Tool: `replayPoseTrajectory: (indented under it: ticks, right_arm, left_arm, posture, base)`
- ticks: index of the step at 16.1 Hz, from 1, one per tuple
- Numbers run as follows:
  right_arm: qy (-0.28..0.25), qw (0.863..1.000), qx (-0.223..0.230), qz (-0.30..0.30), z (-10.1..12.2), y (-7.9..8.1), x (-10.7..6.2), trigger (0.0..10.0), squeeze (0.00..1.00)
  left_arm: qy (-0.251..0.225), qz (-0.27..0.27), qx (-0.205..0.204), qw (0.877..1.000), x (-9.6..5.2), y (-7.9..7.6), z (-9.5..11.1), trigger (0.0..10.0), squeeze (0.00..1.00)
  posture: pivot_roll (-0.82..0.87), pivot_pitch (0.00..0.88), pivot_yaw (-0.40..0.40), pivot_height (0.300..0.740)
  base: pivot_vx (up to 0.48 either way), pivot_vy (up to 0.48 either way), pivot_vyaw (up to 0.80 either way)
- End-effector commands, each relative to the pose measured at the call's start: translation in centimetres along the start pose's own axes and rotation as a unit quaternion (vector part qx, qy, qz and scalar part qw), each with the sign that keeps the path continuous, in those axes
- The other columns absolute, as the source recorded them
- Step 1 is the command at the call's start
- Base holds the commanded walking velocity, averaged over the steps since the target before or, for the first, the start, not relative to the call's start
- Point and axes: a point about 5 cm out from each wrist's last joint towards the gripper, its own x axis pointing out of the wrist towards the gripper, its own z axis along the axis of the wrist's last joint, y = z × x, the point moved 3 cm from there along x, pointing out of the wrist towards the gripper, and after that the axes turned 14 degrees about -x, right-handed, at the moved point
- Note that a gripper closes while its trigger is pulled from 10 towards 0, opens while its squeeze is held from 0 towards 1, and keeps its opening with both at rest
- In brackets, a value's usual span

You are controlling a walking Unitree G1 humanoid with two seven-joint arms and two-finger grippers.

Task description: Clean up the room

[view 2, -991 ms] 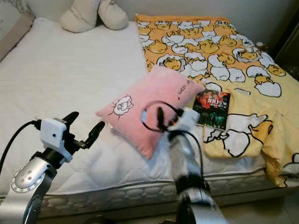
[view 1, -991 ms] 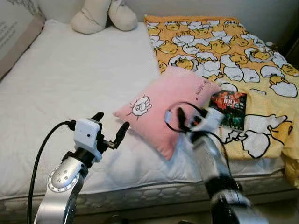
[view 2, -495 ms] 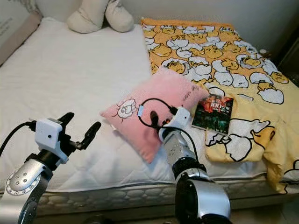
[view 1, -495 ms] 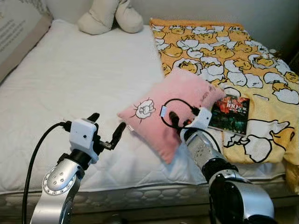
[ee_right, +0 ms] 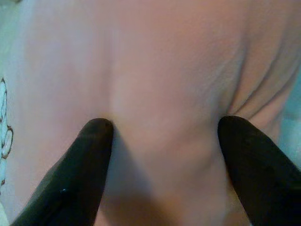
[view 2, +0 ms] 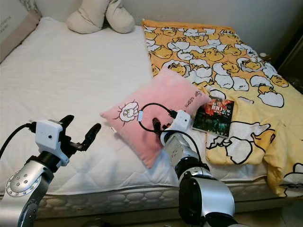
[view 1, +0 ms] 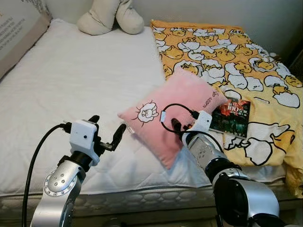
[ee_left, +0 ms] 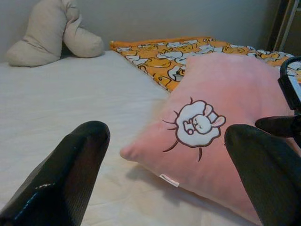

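**Robot going for the pink pillow on the bed**

So the pink pillow (view 1: 177, 111) is lying crooked in the middle of the bed (view 1: 71, 75), one end overlapping the yellow duck blanket (view 1: 227, 52), with a book (view 1: 230, 112) just beside that end. The right gripper (ee_right: 164, 141) is pushed right into the pillow's near side, fingers spread wide with the fabric bulging between them, tips pressed into the plush. Not closed on anything yet as far as I can see.

The left gripper (view 1: 105, 131) hovers over the mattress near the pillow's corner with the little bunny print, fingers wide too and holding nothing.

If I were coaching it: the pillow is soft and floppy, so a shallow pinch will probably just slip off the fuzz. Better to sink the right fingers a bit deeper so they catch a proper fold, then close firmly. A one-sided grab will likely let the far end droop and drag across the book, so bringing the left gripper in on the bunny corner looks smart. Lift slow, keep it clear of the blanket edge. The beige plush toy (view 1: 111, 16) by the headboard is well out of the way.
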Motion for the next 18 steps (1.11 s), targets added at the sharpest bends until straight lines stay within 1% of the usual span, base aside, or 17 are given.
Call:
replayPoseTrajectory:
  ticks: [1,6,9,10,14,16,17,18]
  right_arm:
    - [0.011,1.0,-0.008,0.006,-0.2,0.3,0.0,0.0,0.0]
    - [0.005,1.0,-0.012,0.026,-0.3,1.0,0.0,0.0,0.0]
    - [0.014,0.999,-0.025,0.027,-1.2,0.6,-0.1,0.0,0.0]
    - [0.021,0.999,-0.028,0.025,-1.7,0.2,-0.2,0.0,0.0]
    - [0.019,0.998,-0.043,0.035,-1.6,-0.1,-0.3,0.0,0.0]
    - [0.01,0.995,-0.079,0.064,-0.6,-0.3,-0.3,0.0,0.0]
    - [0.008,0.994,-0.089,0.069,-0.3,-0.3,-0.4,0.0,0.0]
    - [-0.002,0.988,-0.128,0.081,1.1,-1.2,-0.5,0.0,0.0]
  left_arm:
    - [-0.003,-0.006,-0.003,1.0,0.5,-0.4,0.4,10.0,0.0]
    - [0.002,-0.01,0.0,1.0,0.9,-0.4,0.3,10.0,0.0]
    - [0.004,-0.012,0.002,1.0,1.1,-0.4,0.3,10.0,0.0]
    - [0.006,-0.014,0.003,1.0,1.3,-0.5,0.2,10.0,0.0]
    - [0.009,-0.015,0.004,1.0,1.5,-0.5,0.1,10.0,0.0]
    - [0.011,-0.017,0.005,1.0,1.7,-0.6,0.0,10.0,0.0]
    - [0.012,-0.017,0.006,1.0,1.7,-0.6,-0.1,10.0,0.0]
    - [0.012,-0.016,0.005,1.0,1.8,-0.6,-0.1,10.0,0.0]
  posture:
    - [0.14,0.0,-0.054,0.719]
    - [0.13,0.0,-0.049,0.719]
    - [0.12,0.0,-0.048,0.719]
    - [0.12,0.0,-0.05,0.719]
    - [0.11,0.0,-0.051,0.719]
    - [0.11,0.0,-0.052,0.719]
    - [0.11,0.0,-0.052,0.719]
    - [0.1,0.0,-0.051,0.719]
  base:
    - [0.0,0.0,0.0]
    - [0.0,0.0,0.0]
    - [0.0,0.0,0.0]
    - [0.0,0.0,0.0]
    - [0.0,0.0,0.0]
    - [0.0,0.0,0.0]
    - [0.0,0.0,0.0]
    - [0.0,0.0,0.0]
